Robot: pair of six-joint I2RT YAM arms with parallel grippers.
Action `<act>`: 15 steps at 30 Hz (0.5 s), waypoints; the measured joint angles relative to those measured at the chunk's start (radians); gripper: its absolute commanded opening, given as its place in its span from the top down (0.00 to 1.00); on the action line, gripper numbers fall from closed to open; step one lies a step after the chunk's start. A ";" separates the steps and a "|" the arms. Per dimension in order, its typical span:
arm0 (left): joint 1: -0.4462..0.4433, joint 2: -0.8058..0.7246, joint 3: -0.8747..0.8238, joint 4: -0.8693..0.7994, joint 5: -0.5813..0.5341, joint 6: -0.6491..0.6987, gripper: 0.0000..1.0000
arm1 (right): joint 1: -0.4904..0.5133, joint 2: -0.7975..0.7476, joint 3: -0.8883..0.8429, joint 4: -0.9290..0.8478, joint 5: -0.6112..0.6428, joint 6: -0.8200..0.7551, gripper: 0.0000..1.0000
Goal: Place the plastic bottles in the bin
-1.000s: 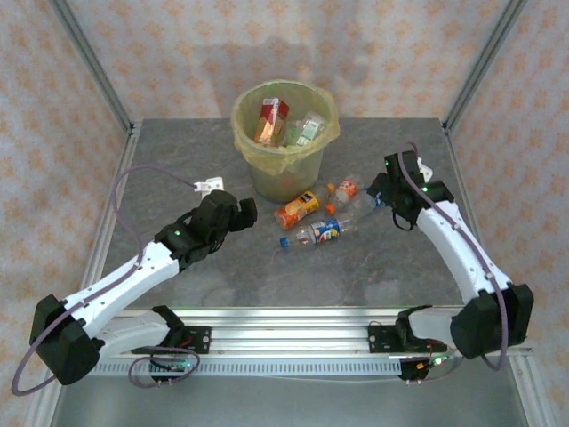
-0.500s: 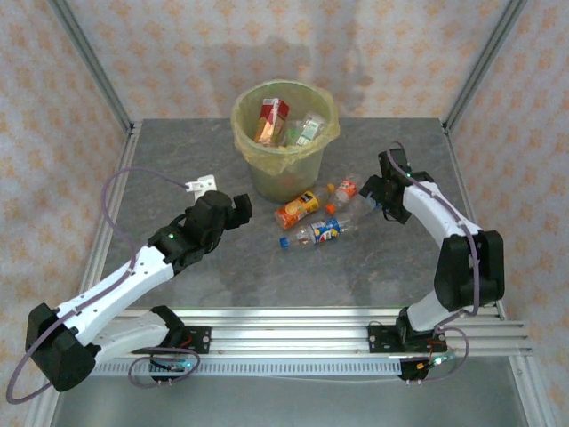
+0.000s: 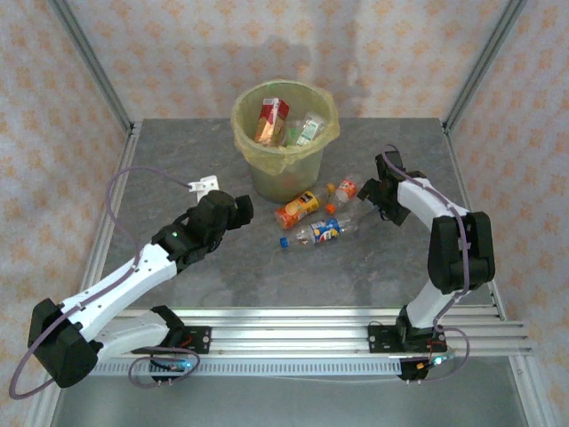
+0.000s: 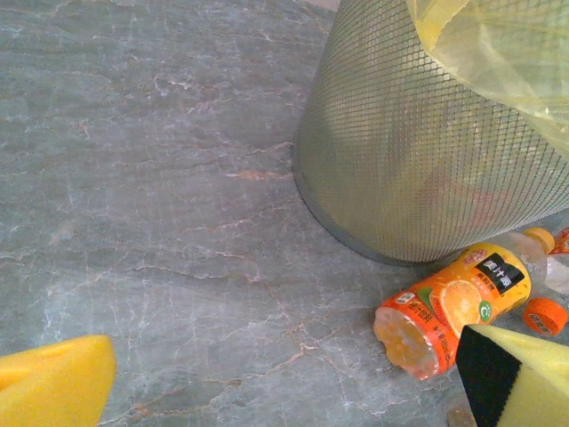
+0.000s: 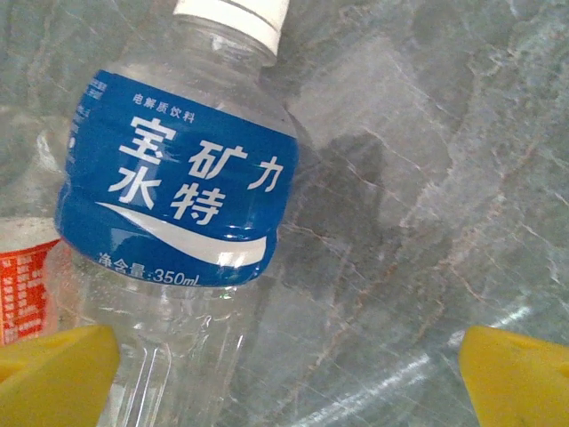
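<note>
Motion over the last second belonged mostly to the right arm: its elbow had folded up and inward, and the right gripper (image 3: 371,190) had slid a little toward the bottles lying at the foot of the bin (image 3: 284,173). Its jaws stood wide apart and held nothing. In the right wrist view, a clear blue-labelled bottle (image 5: 178,187) lay on its side directly below and ahead of the fingers. Its body ran toward the left pad and its white cap pointed away. That read as an approach nearly finished, with a descent and a close probably next.

The left gripper (image 3: 240,210) had barely shifted. It was also fully open and empty, hanging well above bare table. An orange bottle (image 4: 453,307) lay ahead of it and to its right, against the base of the bin's mesh wall.

Some packages (image 3: 284,123) already sat inside the bin, beyond both grippers. Crowding looked like the main hindrance. A red-labelled bottle (image 3: 347,189) lay right beside the blue-labelled one, close enough that closing fingers could nudge it. A small white bracket was fixed to the left gripper, out of the way.
</note>
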 measured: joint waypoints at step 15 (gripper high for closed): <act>0.000 0.008 0.000 -0.002 -0.017 0.000 0.00 | -0.001 -0.067 -0.023 0.008 -0.038 0.023 0.02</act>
